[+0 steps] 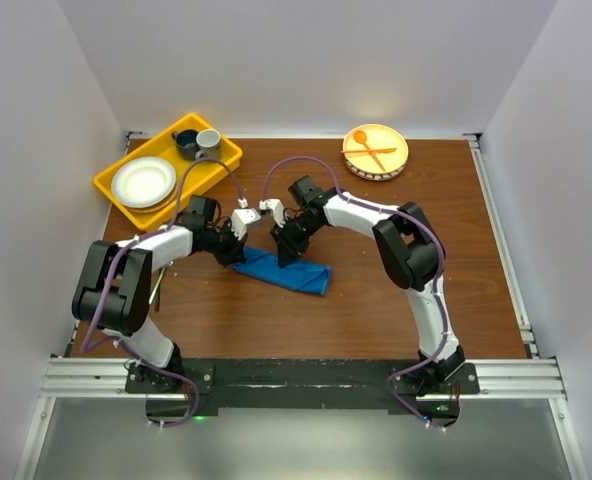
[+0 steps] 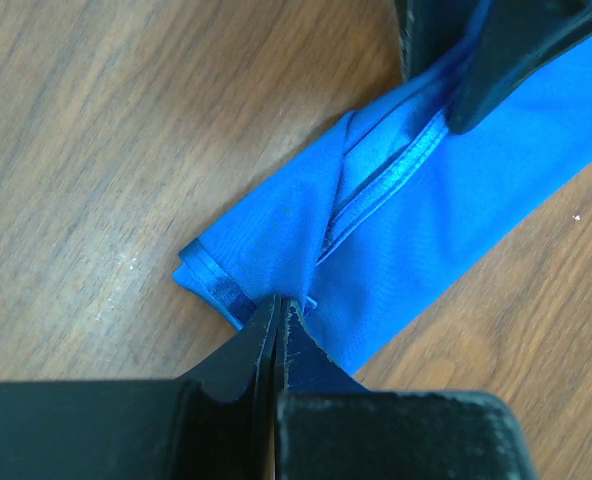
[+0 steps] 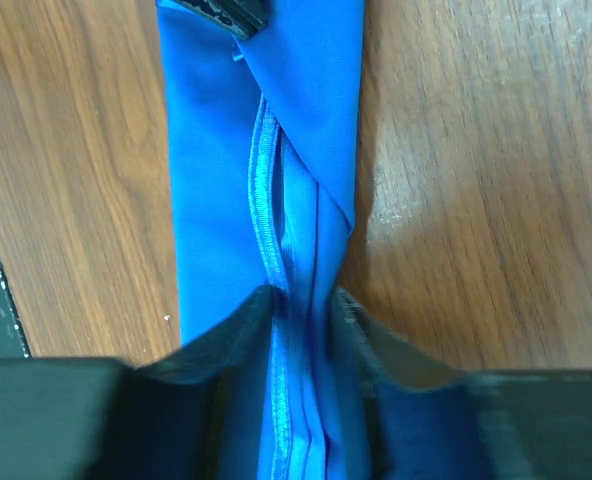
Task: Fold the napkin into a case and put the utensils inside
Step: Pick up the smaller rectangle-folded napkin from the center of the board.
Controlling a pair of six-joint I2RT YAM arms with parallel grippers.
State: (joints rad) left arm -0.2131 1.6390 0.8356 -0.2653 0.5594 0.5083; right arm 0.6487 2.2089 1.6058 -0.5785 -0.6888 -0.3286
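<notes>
The napkin (image 1: pixel 286 273) is bright blue and lies folded into a long narrow strip on the wooden table, mid-way between the two arms. My left gripper (image 2: pixel 279 305) is shut on the corner of its near end (image 2: pixel 216 285), jaws pressed together with cloth pinched at the tips. My right gripper (image 3: pixel 306 300) straddles the strip farther along, its jaws narrowed onto the raised hem and folds (image 3: pixel 276 230). Its fingers (image 2: pixel 496 60) show at the top of the left wrist view. A slim greenish sliver, likely the utensils (image 1: pixel 157 291), peeks out beside the left arm's elbow.
A yellow tray (image 1: pixel 111 190) at the back left holds a white plate (image 1: pixel 143 181) and two cups (image 1: pixel 196 141). A round plate (image 1: pixel 399 157) at the back holds an orange plastic spoon and fork (image 1: pixel 372 150). White walls close the table in on three sides.
</notes>
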